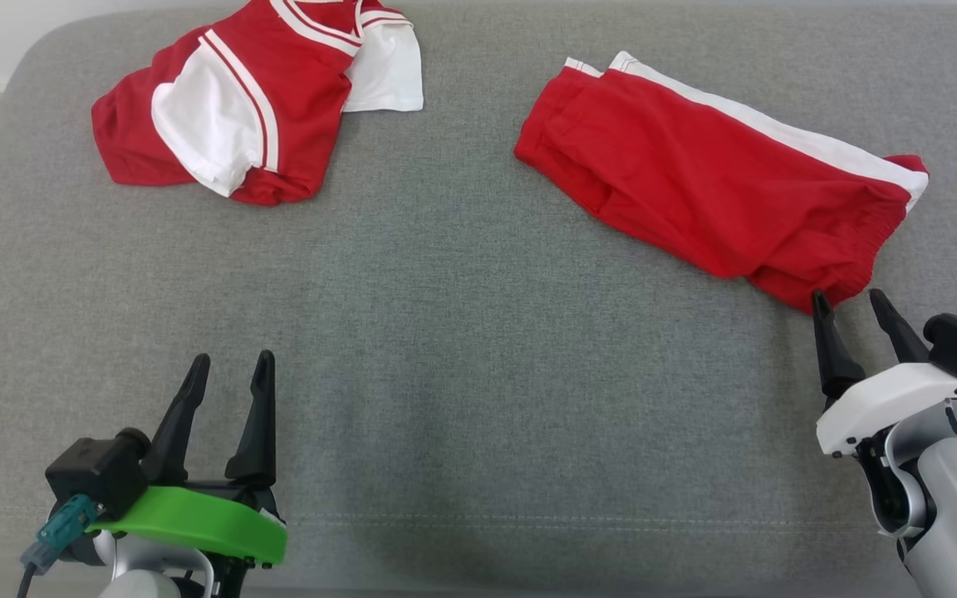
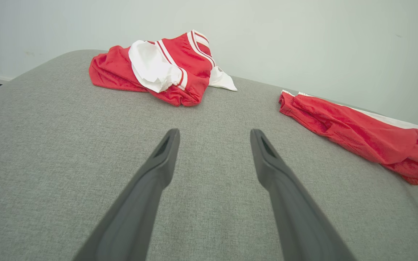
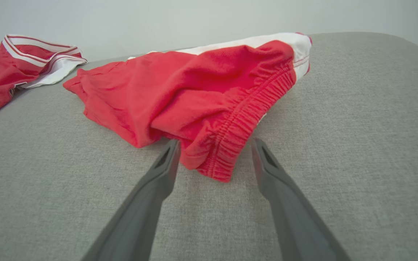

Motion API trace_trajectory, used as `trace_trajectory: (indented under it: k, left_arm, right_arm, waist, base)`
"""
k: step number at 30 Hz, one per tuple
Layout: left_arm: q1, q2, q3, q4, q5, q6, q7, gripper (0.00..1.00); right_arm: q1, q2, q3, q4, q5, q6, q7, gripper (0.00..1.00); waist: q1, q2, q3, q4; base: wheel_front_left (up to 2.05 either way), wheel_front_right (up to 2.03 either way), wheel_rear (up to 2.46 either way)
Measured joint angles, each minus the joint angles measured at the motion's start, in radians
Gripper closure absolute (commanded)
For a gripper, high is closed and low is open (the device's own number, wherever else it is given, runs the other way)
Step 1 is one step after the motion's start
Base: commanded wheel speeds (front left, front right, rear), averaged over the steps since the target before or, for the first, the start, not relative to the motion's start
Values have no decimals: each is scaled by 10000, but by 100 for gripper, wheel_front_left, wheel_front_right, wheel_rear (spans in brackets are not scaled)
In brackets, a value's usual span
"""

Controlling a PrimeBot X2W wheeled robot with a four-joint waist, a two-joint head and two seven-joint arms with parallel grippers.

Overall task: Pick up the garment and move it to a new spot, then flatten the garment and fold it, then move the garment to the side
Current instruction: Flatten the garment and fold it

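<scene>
Straddling the elastic waistband corner of the red shorts at the worktop's right, right gripper gapes wide, empty; left gripper likewise, well apart. Risk: a shallow pinch catches one layer, so the shorts slip or drag bunched.

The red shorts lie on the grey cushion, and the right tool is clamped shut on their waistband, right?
No. The right tool is open, the waistband corner of the red shorts between its spread fingers, as the right wrist view shows. The shorts do lie on the grey cushion.
</scene>
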State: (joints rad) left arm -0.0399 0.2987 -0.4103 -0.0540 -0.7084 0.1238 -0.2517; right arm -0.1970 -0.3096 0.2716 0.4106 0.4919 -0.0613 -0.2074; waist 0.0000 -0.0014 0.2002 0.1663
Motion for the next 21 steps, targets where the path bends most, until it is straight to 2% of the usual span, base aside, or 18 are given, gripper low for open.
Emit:
trace_trajectory:
  k: [21]
  left_arm:
    - [55,-307,198,-589,537,0,240,0]
  right_arm:
    - [-1009,21,159,1300,-17,368,-4,0]
  waist:
    - [0,0,471,-153]
  base:
    - [0,0,0]
